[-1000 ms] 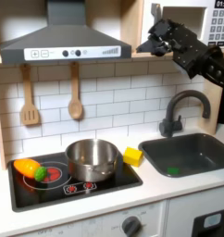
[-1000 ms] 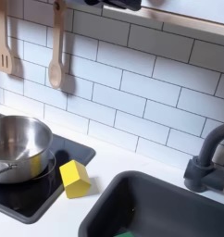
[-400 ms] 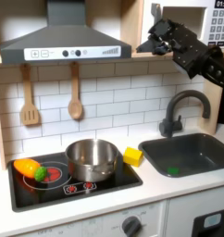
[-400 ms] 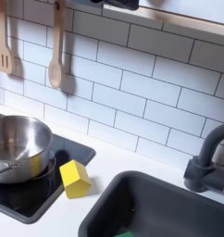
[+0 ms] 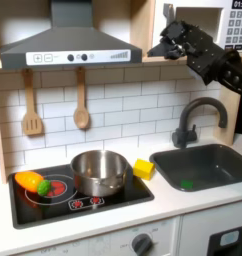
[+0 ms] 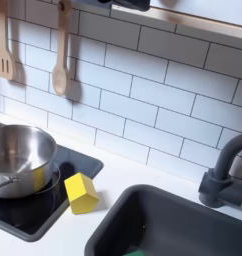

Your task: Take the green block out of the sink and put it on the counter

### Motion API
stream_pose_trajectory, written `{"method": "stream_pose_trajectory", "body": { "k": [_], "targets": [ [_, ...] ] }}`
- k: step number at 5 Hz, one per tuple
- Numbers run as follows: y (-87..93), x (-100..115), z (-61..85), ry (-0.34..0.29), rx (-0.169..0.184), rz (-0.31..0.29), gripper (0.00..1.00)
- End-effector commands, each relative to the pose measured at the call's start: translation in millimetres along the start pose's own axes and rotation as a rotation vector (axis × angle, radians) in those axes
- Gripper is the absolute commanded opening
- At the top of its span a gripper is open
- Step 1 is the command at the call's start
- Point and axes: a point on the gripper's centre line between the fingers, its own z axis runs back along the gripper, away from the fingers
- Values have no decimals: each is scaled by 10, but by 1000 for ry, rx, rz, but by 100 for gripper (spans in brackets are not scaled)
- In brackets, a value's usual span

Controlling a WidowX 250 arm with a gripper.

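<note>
Counter (image 5: 193,205): the off-white top runs along the front in the first exterior view, framing stovetop and basin; nothing on it has shifted since a second ago.
Stovetop (image 5: 53,195): the orange-and-green toy vegetable (image 5: 32,182) lies on the red burner at the first exterior view's left, the steel pot (image 5: 99,171) just beside it.
Yellow block (image 6: 81,193): it sits on the counter between stovetop and sink in both exterior views, tilted, where it was before.
Sink (image 5: 208,166): the dark grey basin holds the green block (image 5: 186,183) on its floor near the front wall, unmoved; in the second exterior view a sliver of green (image 6: 136,253) shows at the bottom edge.
Faucet (image 5: 189,122): dark and curved, behind the sink.
Wall: a spatula (image 5: 31,105) and a wooden spoon (image 5: 81,103) hang on the white tiles.
My gripper (image 5: 174,38): I hang high above the sink, well apart from the block, as in the earlier frames; I cannot tell how wide my jaws stand.
</note>
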Motion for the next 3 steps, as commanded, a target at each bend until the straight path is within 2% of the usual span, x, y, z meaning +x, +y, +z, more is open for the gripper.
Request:
{"method": "stream_pose_trajectory", "body": {
  "k": [1, 3],
  "targets": [
    [-4, -3, -9, 7, 2, 9, 100],
    [9, -27, -32, 12, 7, 15, 100]
  ]
}}
